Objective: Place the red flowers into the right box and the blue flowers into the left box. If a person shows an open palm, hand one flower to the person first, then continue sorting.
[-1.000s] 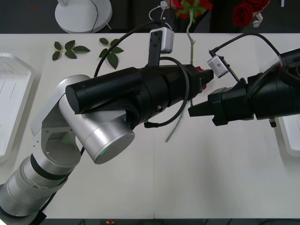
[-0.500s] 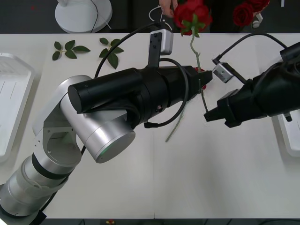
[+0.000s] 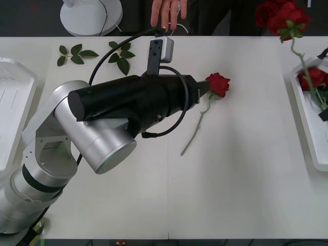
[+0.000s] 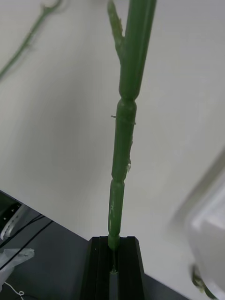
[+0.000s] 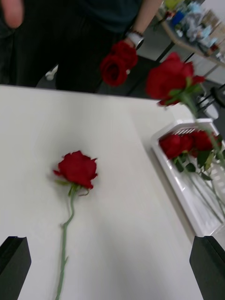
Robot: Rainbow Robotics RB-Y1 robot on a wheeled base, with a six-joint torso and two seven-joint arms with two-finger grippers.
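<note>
We are carrying a rose (image 3: 287, 18), our right gripper (image 4: 112, 251) pinching its stem, over the right box (image 3: 307, 128) at three o'clock; next, lower and release. Our left gripper (image 5: 112, 258), spread, faces the table rose (image 3: 219, 83).

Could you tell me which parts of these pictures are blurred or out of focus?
Left wrist view: the raised red rose and the person's hand are smeared. Right wrist view: the thin green stem is sharp, the white plastic tray soft. Front view: sharp throughout.
</note>
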